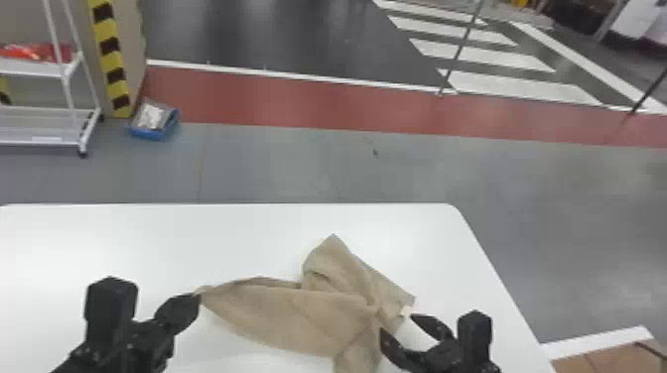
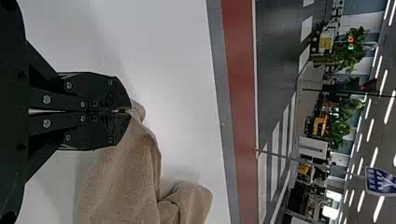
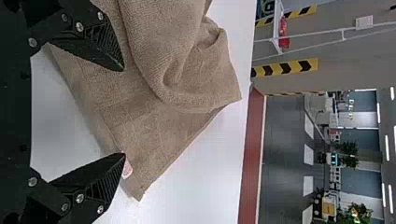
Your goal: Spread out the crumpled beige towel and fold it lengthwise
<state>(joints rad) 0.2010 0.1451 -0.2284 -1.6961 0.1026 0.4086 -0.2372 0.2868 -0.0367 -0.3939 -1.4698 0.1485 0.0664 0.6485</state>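
Note:
The beige towel point(image 1: 298, 317) lies crumpled on the white table, its left end drawn out to a point. That corner is pinched by my left gripper point(image 1: 196, 296); in the left wrist view the closed left gripper point(image 2: 127, 111) has the towel point(image 2: 126, 177) hanging from its tips. At the towel's right side, my right gripper point(image 1: 397, 325) stands open beside the white tag point(image 1: 405, 311). In the right wrist view the open right gripper point(image 3: 123, 112) has its fingers apart above the towel point(image 3: 154, 126), one tip close to the tag point(image 3: 126, 169).
The white table point(image 1: 149, 238) has its far edge beyond the towel and its right edge past my right gripper. On the floor behind stand a white rack point(image 1: 74, 124) and a blue tray point(image 1: 149, 133) at left. A brown surface point(image 1: 610, 359) shows at lower right.

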